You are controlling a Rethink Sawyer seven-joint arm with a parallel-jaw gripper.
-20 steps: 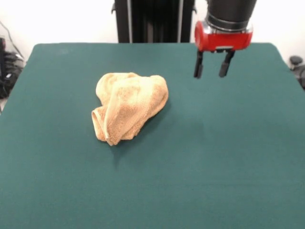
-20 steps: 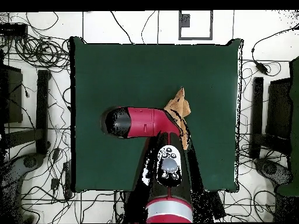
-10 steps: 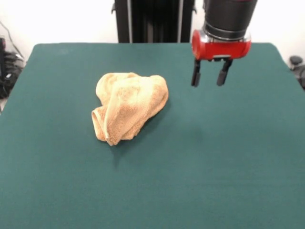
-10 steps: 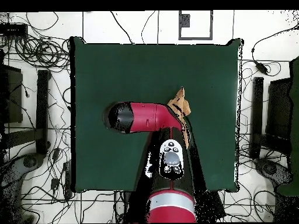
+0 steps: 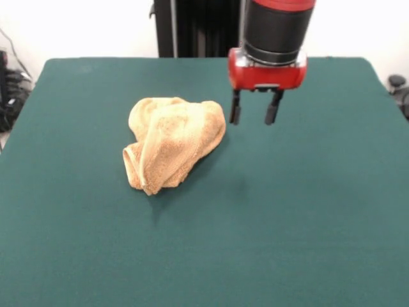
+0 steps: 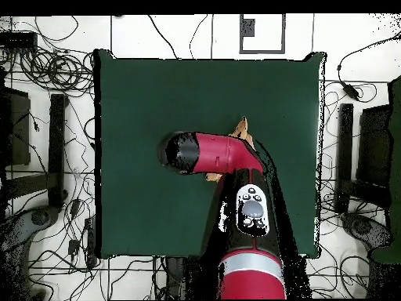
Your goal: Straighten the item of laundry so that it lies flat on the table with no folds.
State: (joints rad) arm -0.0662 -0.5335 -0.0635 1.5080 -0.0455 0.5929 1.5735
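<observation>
The tan-orange towel (image 5: 172, 144) lies crumpled in a folded heap on the green table (image 5: 307, 211), left of centre in the front view. My gripper (image 5: 254, 118) hangs open and empty just right of the towel's upper right edge, above the cloth, not touching it. In the overhead view the red arm (image 6: 215, 153) covers most of the towel; only a small tan corner (image 6: 242, 128) shows beside it. The gripper itself is hidden under the arm there.
The table's dark green cloth stretches wide on all sides of the towel. The black pedestal (image 5: 204, 29) stands at the far edge. Cables (image 6: 47, 55) and dark equipment lie on the floor around the table.
My gripper has moved left towards the towel and come lower. It stays open. The towel has not moved.
</observation>
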